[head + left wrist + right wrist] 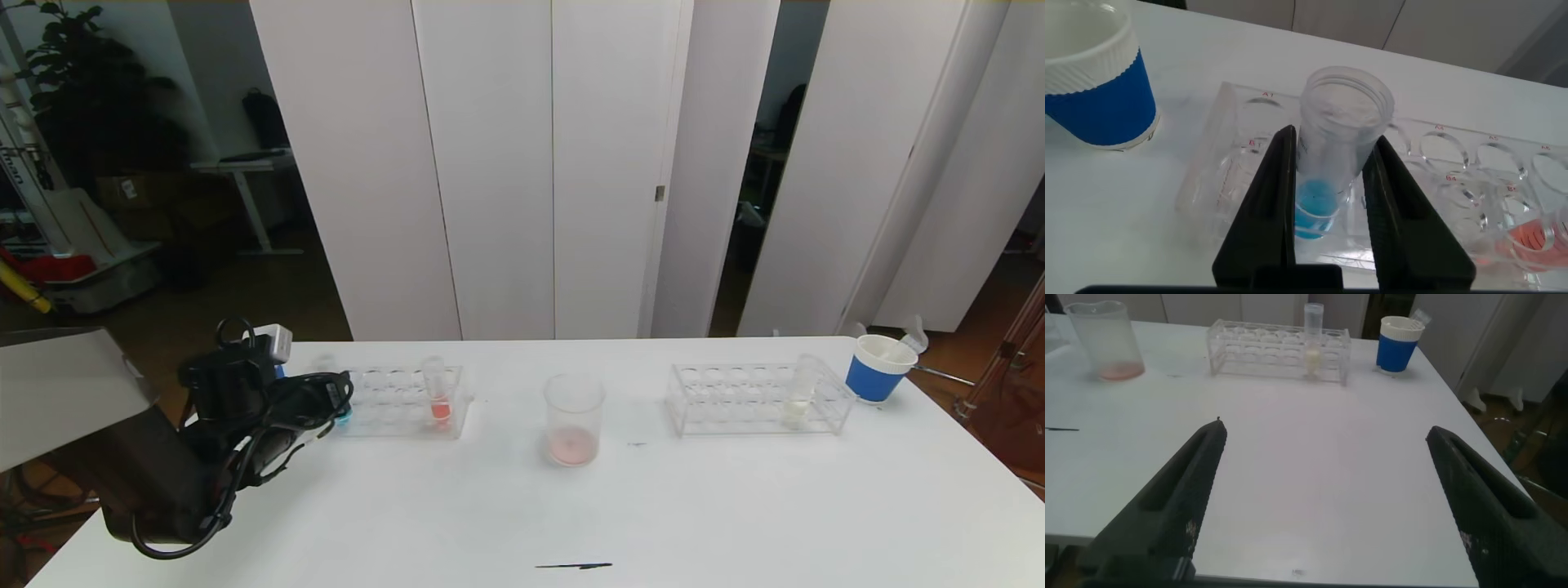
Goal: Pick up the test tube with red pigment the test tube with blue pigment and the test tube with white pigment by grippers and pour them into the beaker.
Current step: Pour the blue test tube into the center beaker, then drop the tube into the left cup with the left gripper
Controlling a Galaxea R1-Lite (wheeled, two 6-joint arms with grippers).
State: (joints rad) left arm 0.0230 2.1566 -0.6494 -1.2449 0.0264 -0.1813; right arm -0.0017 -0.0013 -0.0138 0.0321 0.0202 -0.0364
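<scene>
Bare white table [506, 523] lies open in front of the clear cylindrical beaker [574, 430], which stands between two clear plastic tube racks, left [404, 402] and right [755, 400]. A blue-and-white paper cup [878, 369] blocks the far right corner.

Right gripper [1323, 486] is held wide open above the table [1315, 498], nothing gripped. Beyond it, the test tube with white pigment [1313, 339] is seated upright in a clear rack [1278, 349], flanked by the beaker [1106, 340] and a blue cup [1399, 345].
</scene>
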